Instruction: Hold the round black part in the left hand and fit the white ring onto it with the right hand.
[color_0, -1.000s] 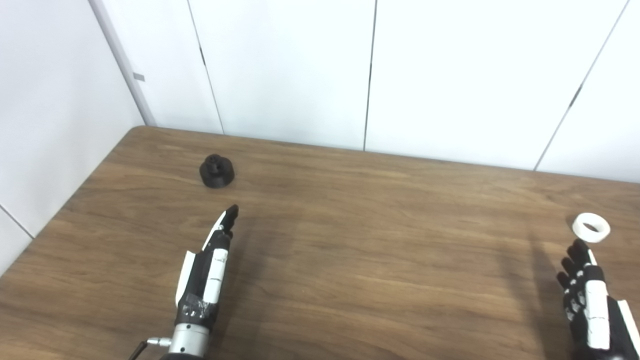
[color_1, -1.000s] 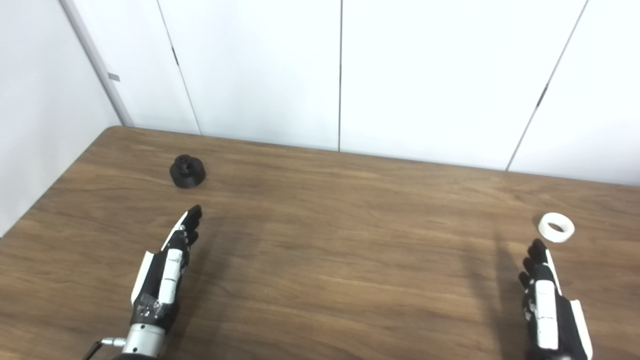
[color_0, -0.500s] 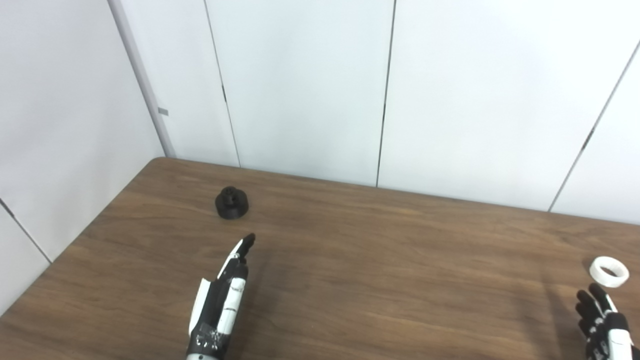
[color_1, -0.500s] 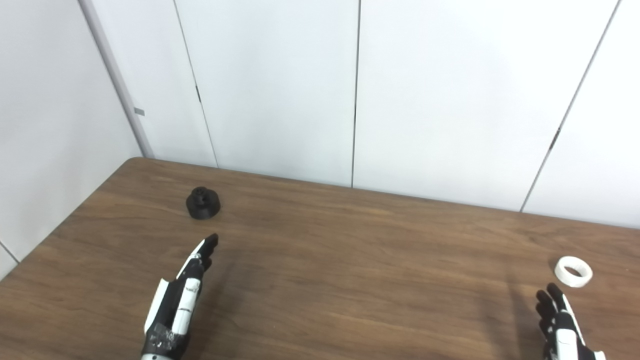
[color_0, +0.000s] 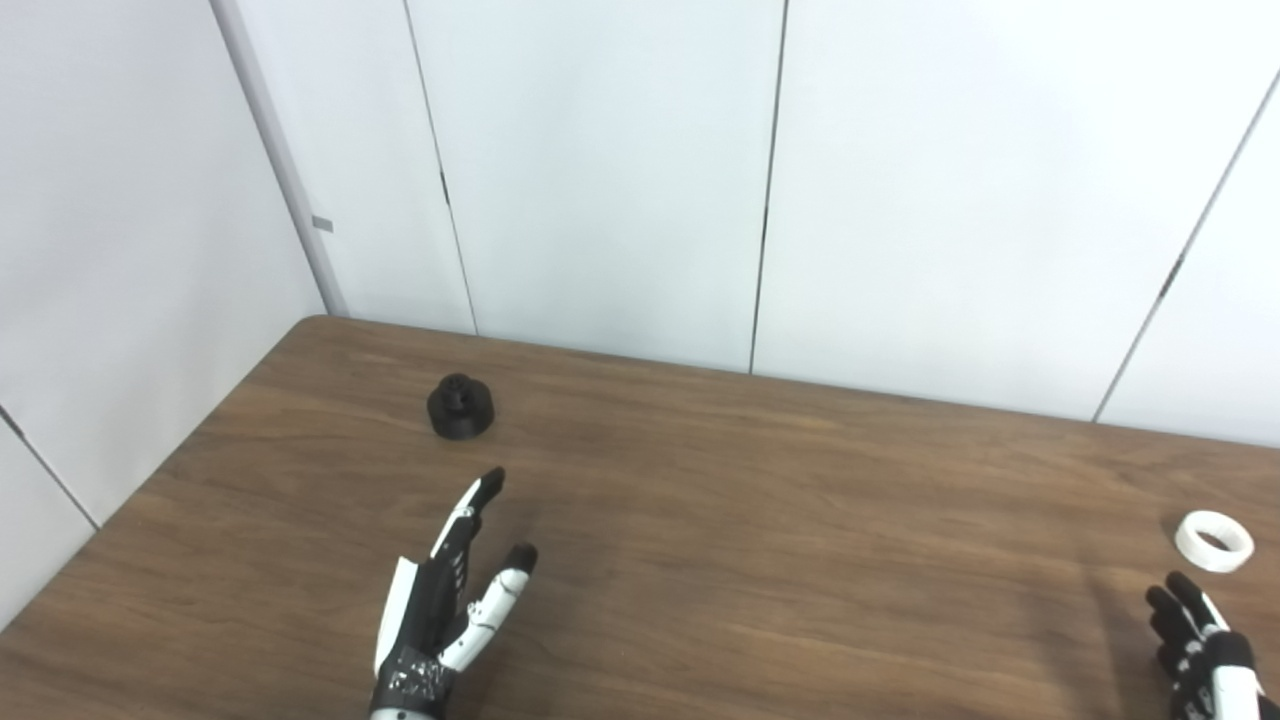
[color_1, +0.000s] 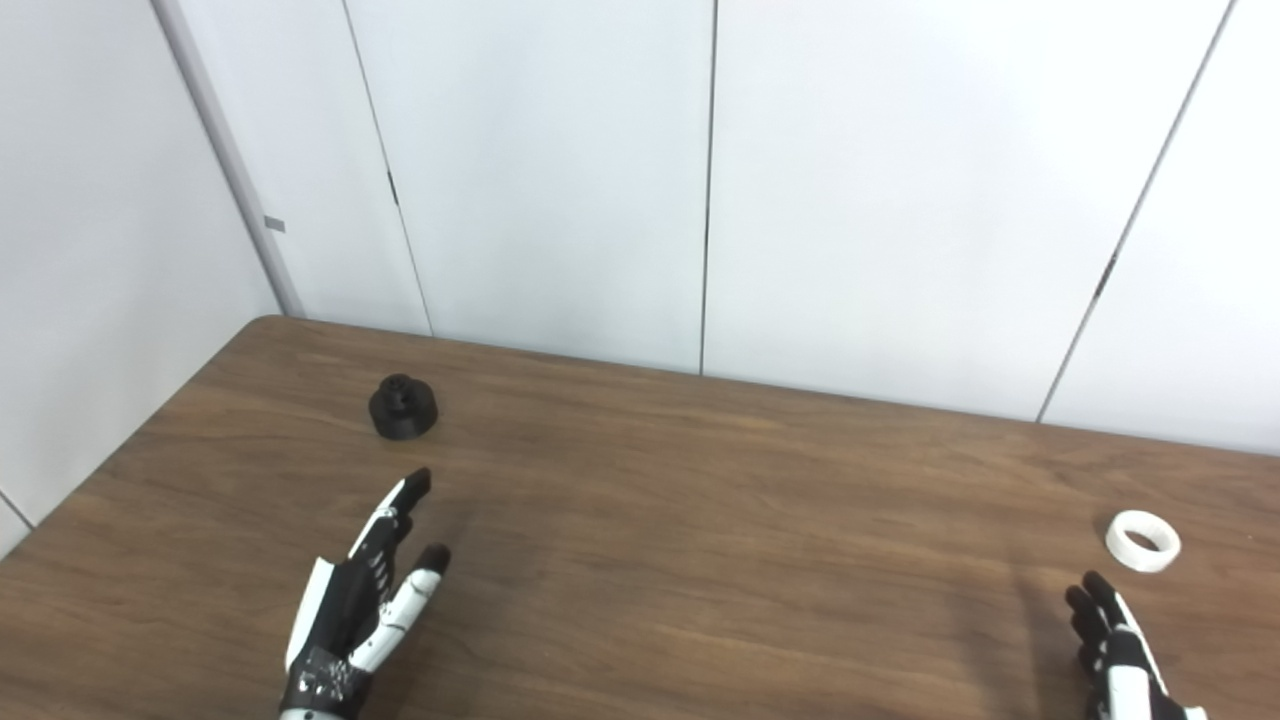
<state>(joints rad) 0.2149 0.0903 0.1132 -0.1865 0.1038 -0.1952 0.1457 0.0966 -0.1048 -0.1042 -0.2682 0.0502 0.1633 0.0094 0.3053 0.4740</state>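
Note:
The round black part (color_0: 461, 406) stands on the brown table (color_0: 760, 520) toward its far left. My left hand (color_0: 446, 600) hovers nearer the front, its fingertips a short way short of the part, open with the thumb spread out and nothing in it. The white ring (color_0: 1213, 540) lies flat near the right edge. My right hand (color_0: 1195, 648) is just in front of the ring, partly cut off by the picture's lower corner, fingers extended and apart, holding nothing.
White wall panels (color_0: 600, 170) rise directly behind the table's far edge and along its left side. Apart from the part and the ring I see only bare wood.
The camera tilted up a second ago, shifting the whole scene down. Since half a second ago my left thumb has spread away from the fingers. The part and the ring have not moved.

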